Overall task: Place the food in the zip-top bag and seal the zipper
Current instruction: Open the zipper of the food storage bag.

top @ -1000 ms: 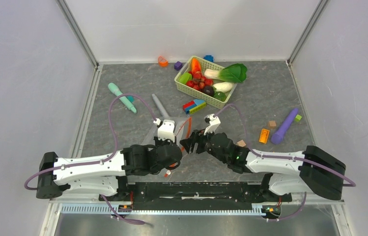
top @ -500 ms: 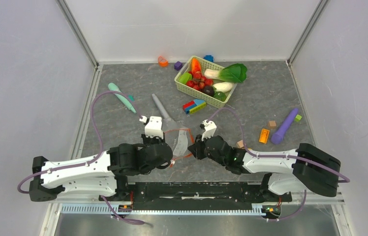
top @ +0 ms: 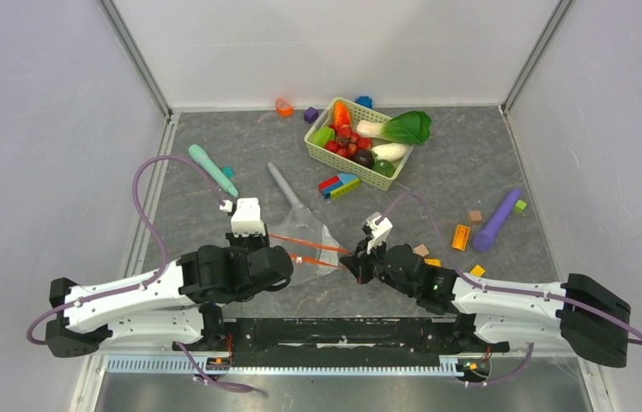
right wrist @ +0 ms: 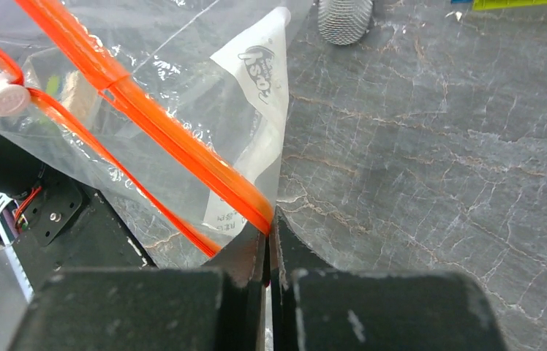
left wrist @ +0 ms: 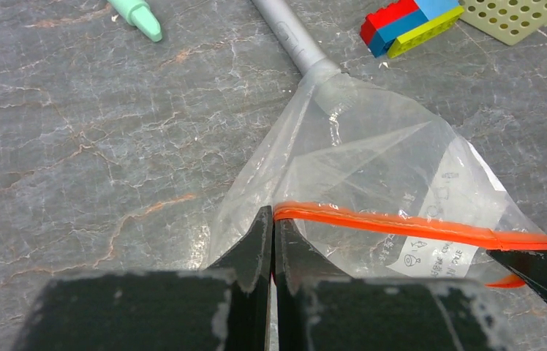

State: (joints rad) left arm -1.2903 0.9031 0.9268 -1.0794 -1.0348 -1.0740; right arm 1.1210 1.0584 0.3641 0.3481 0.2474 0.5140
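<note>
**Desk:** Where is the bag sitting?

**Me:** The zip-top bag is low between the two arms, at the near side of the table. It is strung out by its mouth edge. Its far corner lies over the end of a grey stick tool. I can't tell whether the two touch.

**Desk:** Grippers?

**Me:** The left gripper is clenched on one end of the zipper. The right gripper is pinched on the other end. Each pair of jaws is flat together, with the orange strip running straight out of them. My read is that I hold it at both ends so the floppy mouth stays taut instead of folding.

**Desk:** Slider?

**Me:** The small white slider sits at the left gripper's end. In the right wrist view the two orange tracks run apart from each other, so the mouth looks at least partly open.

**Desk:** Food?

**Me:** The food is all in the pale green basket at the far side, well apart from the bag. That includes the bok choy, radish and tomatoes. I can see nothing inside the pouch, so I judge that loading hasn't begun.

**Desk:** Risk?

**Me:** Both grippers are busy. One must let go to fetch food, and the mouth may slump when it does.
</note>
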